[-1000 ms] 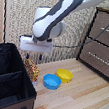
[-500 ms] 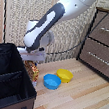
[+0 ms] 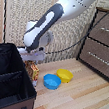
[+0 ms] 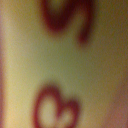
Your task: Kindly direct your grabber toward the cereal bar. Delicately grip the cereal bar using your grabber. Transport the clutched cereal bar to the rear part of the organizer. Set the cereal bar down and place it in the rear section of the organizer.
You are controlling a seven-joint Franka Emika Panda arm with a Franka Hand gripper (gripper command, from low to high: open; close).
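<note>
Grabber [image 3: 33, 57], your white boxy gripper head on the thick white and grey arm, hangs over the flat yellow-orange cereal bar box [image 3: 33, 72] and closes around its top, so it stays upright for lifting. You see it standing on end, long axis vertical, touching the big black fabric organizer [image 3: 5, 80], by the wooden counter's [image 3: 78, 97] back edge.

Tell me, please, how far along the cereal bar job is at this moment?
Done: the grabber has reached the cereal bar, whose print fills the wrist view. Not yet in hand: it stands beside the organizer. Left: gripping it, carrying it over the wall and setting it in the rear section.
</note>
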